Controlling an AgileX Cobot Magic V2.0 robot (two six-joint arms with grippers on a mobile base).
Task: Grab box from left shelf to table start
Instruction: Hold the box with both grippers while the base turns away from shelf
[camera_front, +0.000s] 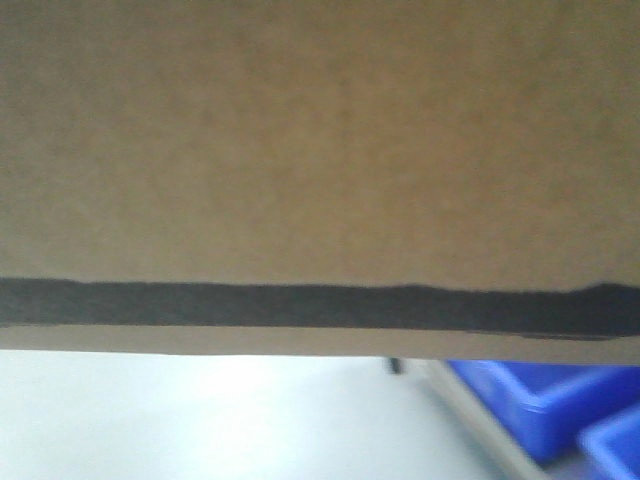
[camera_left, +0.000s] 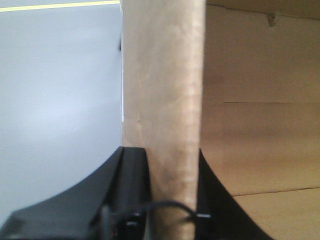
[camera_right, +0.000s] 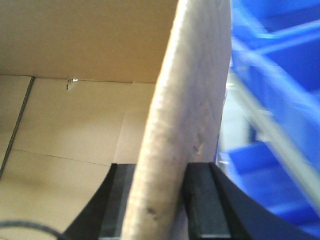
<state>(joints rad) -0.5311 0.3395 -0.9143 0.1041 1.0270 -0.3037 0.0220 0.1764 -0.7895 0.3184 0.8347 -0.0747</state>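
The brown cardboard box (camera_front: 320, 140) fills the upper front view, with a black band along its lower edge. In the left wrist view my left gripper (camera_left: 172, 165) is shut on the box's left wall (camera_left: 165, 90), one finger outside and one inside. In the right wrist view my right gripper (camera_right: 160, 180) is shut on the box's right wall (camera_right: 190, 90) the same way. The box's bare inside (camera_right: 75, 125) shows in both wrist views. The shelf and the table are not clearly in view.
Blue plastic bins (camera_front: 545, 405) on a pale rack rail sit at the lower right, and show close beside the right wall (camera_right: 280, 100). Grey floor (camera_left: 55, 100) with a yellow line (camera_left: 60, 6) lies left of the box. A pale surface (camera_front: 200, 420) lies below the box.
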